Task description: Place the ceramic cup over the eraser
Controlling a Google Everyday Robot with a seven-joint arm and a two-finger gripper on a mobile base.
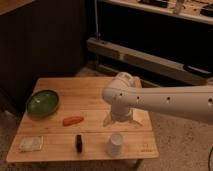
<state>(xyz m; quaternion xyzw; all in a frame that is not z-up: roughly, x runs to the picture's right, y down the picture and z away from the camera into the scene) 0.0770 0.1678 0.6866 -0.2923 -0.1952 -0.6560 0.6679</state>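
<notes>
I am looking at the wooden table (87, 96) through my camera. At the near left corner lies a small pale flat packet (31, 143). Farther back on the left sits the green bowl (43, 102). To the right of the bowl, near the middle of the table, lies an orange carrot-shaped thing (73, 120). Just in front of it, close to the near edge, is the eraser (78, 142), a small black block all on its own. To the right of the eraser, a little way apart and also by the near edge, stands the ceramic cup (115, 144). It is white and nothing is touching it. Just behind the cup, my gripper (120, 118) hangs well above the table. It is open. The big white arm (165, 102) comes in from the right side and bends down over the right part of the table.
</notes>
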